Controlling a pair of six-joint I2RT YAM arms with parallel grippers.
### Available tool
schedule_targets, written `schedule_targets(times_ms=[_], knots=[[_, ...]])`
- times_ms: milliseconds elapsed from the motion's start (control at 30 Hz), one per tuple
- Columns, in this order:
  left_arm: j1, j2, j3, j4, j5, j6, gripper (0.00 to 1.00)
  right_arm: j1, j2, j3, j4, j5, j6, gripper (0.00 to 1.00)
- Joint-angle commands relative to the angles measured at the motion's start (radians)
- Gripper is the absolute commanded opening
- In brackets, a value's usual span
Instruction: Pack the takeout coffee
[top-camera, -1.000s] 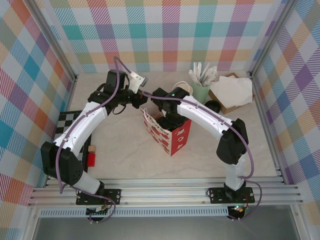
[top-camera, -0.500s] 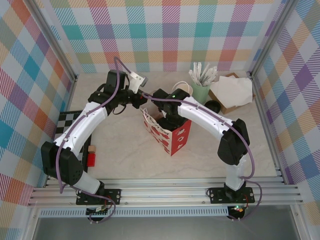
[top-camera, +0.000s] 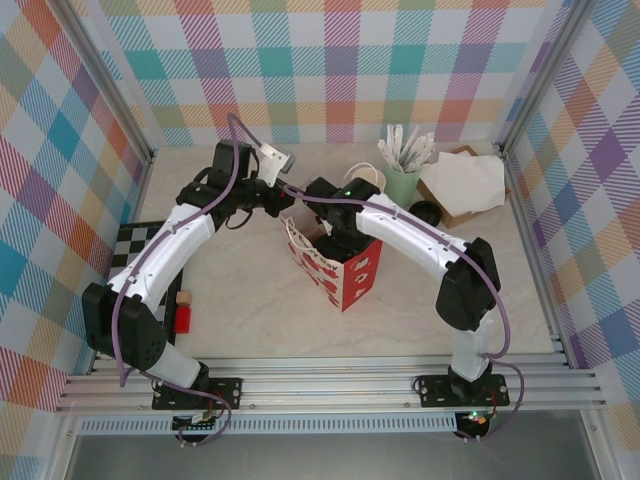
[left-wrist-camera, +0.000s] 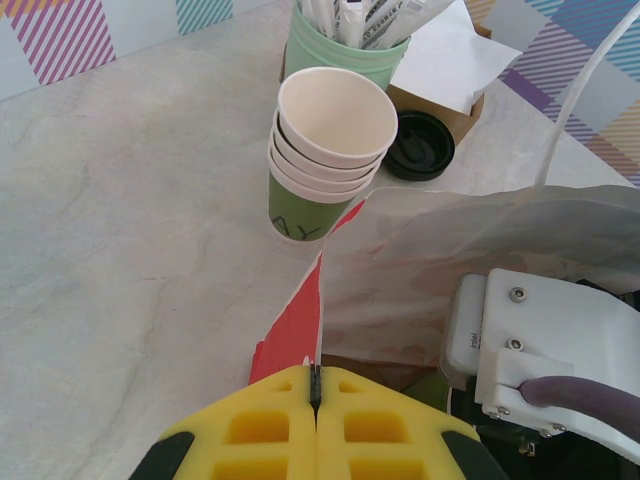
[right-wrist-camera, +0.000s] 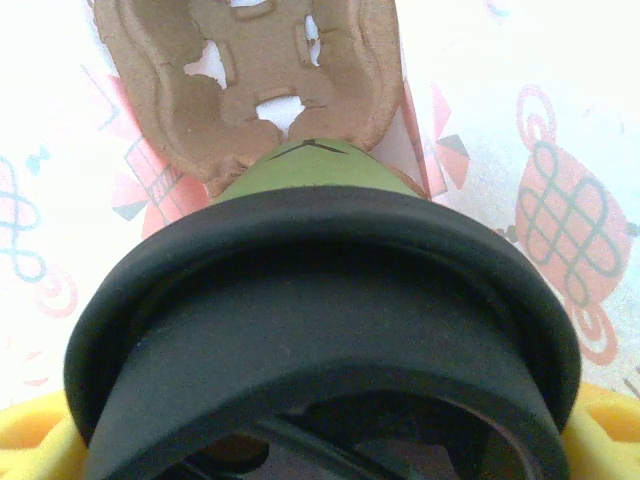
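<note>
Takeout coffee: a dark-green paper cup under a black lid, seen in the right wrist view inside the paper bag. It hangs above the brown moulded cup carrier on the bag's floor, and whether cup and carrier touch cannot be told. The right gripper reaches down into the bag's open mouth. Its yellow fingers show at either side of the lid, set wide and clamped on the cup.

The left gripper is closed, its two yellow pads pressed together on the bag's upper rim. The bag stands upright near the middle of the table, red and white patterned outside and pale inside.

Beyond the bag, the left wrist view shows a stack of nested green cups, the top one empty and cream inside. Behind the stack stands a mint-green cup of white wrapped sticks. A loose black lid lies to the stack's right, just in front of a box of white napkins. At the table's left edge lie a checkered board and a red block.

Against the frames of the preceding second, nothing has visibly moved: both arms, the bag and the surrounding items keep their places, and both grips are unchanged.
</note>
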Motion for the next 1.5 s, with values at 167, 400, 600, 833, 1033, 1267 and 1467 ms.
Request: schedule_targets(times_ms=[167,400,600,833,1033,1267,1467], knots=[[0.007,-0.009,-0.017,-0.008,0.020,0.001,0.00,-0.003,-0.028,-0.022,-0.010,-0.017,-0.003,0.55],[0.008,-0.007,-0.019,-0.007,0.022,0.002,0.00,-0.004,-0.026,-0.017,-0.034,-0.030,0.001,0.55],[0.008,-0.007,-0.019,-0.001,0.020,0.001,0.00,-0.003,-0.006,0.012,-0.076,-0.047,-0.004,0.55],[0.009,-0.002,-0.017,0.002,0.022,0.001,0.00,-0.004,-0.001,0.021,-0.111,-0.051,0.003,0.55],[0.009,-0.004,-0.017,0.003,0.022,0.005,0.00,-0.004,0.004,0.019,-0.156,-0.050,0.019,0.55],[0.013,-0.004,-0.017,0.005,0.025,0.005,0.00,-0.005,0.024,0.038,-0.195,-0.052,0.027,0.55],[0.014,-0.005,-0.017,0.005,0.026,0.006,0.00,-0.005,0.029,0.055,-0.194,-0.053,0.026,0.55]])
